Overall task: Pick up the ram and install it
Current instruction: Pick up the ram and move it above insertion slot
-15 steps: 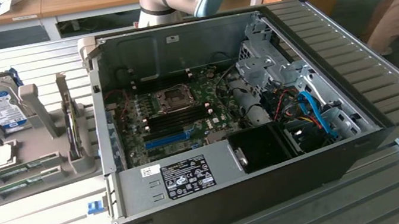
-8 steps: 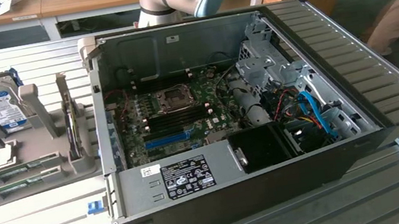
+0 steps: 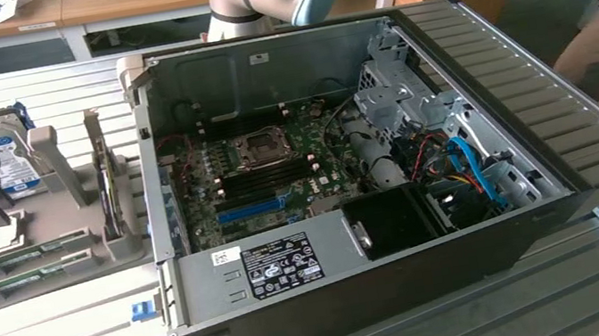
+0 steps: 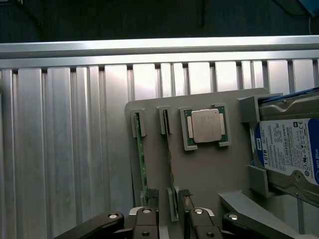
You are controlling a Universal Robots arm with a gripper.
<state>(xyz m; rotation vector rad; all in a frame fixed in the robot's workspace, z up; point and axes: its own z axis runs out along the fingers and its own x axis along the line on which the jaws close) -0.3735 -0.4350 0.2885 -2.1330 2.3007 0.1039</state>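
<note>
1. the pincer (image 4: pixel 168 199) hangs low over the grey holder (image 4: pixel 209 169) on the slatted worktop (image 4: pixel 65 149). that's at the exterior view's left, well apart from the open pc case (image 3: pixel 357 303).
2. two green sticks stand on edge in the holder's slots, side by side and parallel. the ram (image 4: pixel 169 159) in play looks like the one on the cpu (image 4: pixel 206 125) side. the spare stick (image 4: pixel 141 159) is one slot further from the cpu.
3. the bit that matters: the ram's long axis runs straight away from the pincer along the holder, and the pincer sits over about the middle of it, not one end.
4. the fingers (image 4: pixel 152 195) are still above the ram, lined up to come down on either side of its thin edge, so the closing line crosses the board's flat faces.
5. pincer state: parted, narrow-ish gap with nothing inside it, the stick still below, holding nothing as far as i can judge. neither pad is touching the stick.
6. the ram sits in its slot, not lifted. the motherboard (image 3: pixel 264 169) is inside the case, to the exterior view's right of the holder.
</note>
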